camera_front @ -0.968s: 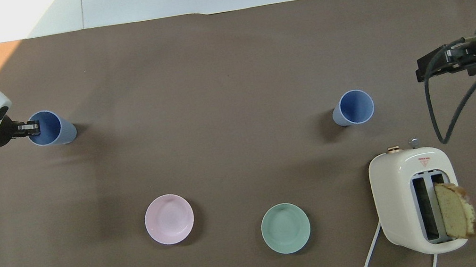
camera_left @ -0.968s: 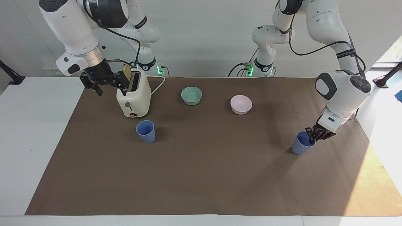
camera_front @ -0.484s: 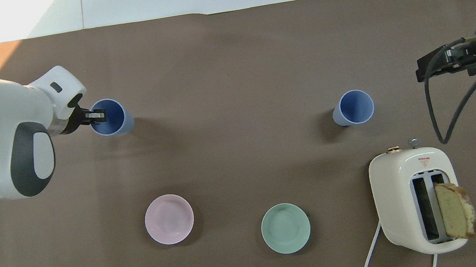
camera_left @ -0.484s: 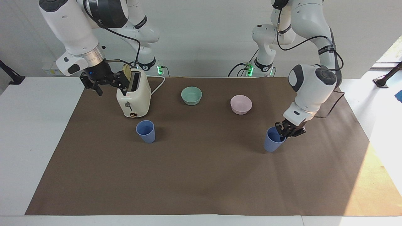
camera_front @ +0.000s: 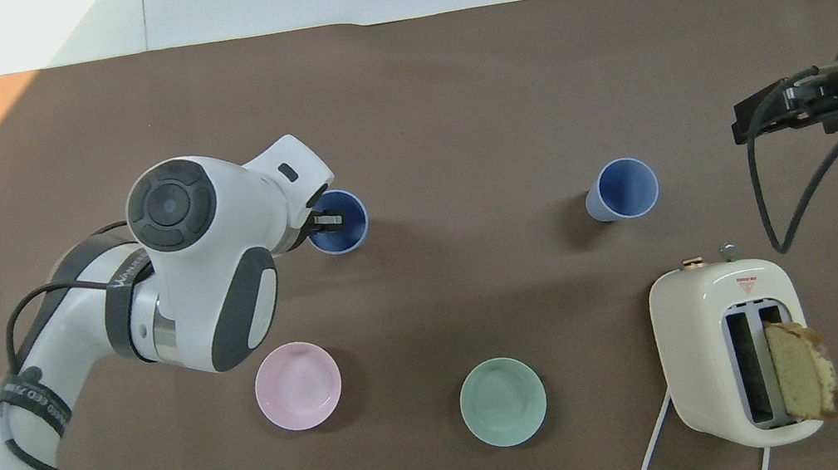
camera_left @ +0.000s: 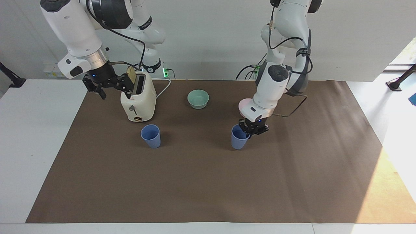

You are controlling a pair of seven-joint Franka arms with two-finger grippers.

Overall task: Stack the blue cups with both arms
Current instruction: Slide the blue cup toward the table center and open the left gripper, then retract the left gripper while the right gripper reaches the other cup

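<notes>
White table [camera_left: 35, 136] under brown mat [camera_left: 208, 182]; plain white wall [camera_left: 211, 39]; sunlight at 1 corner

The left end effector [camera_front: 329, 220] grips the rim of one blue cup [camera_front: 343, 224] at frame centre-left. The second blue cup [camera_front: 624, 189] stands at centre-right.

Left pincer [camera_left: 249, 131] clamped low, right pincer [camera_left: 109, 86] seemingly spread, raised.

1. Matt, smooth plastic: two blue cups [camera_left: 240, 139] [camera_left: 150, 136]
2. Matt brown paper sheet [camera_left: 208, 182] over smooth white table [camera_left: 29, 130]
3. Glossy cream toaster [camera_left: 138, 102], porous bread slice [camera_front: 804, 380]
4. Glossy white arm shells [camera_front: 204, 260], brushed silver metal wrist [camera_left: 94, 58]
</notes>
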